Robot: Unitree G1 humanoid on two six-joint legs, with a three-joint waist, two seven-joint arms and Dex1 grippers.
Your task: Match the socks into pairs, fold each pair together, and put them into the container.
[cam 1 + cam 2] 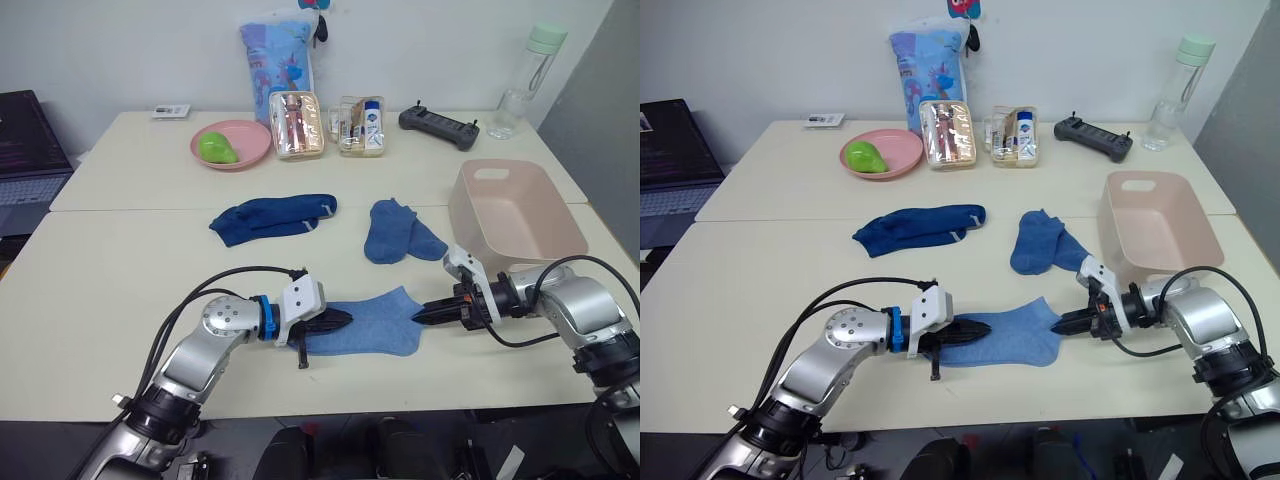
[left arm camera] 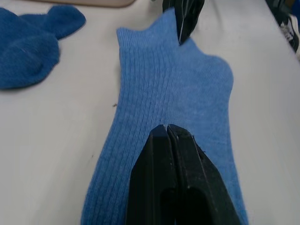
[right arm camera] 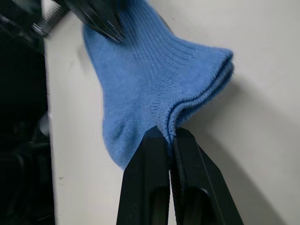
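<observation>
Two cream tables (image 1: 120, 250) abut before a white wall (image 1: 120, 50), perhaps painted.

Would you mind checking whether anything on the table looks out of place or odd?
Nothing stands out. The right gripper pinches one end of the light blue socks, and the left rests shut on top of them; the other socks lie flat, and the tub sits upright and empty.

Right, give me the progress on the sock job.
Nothing is stowed: the pink container holds no socks. In hand: the right gripper pinches an end of the light blue pair. Left: the navy socks and the other blue socks.
</observation>
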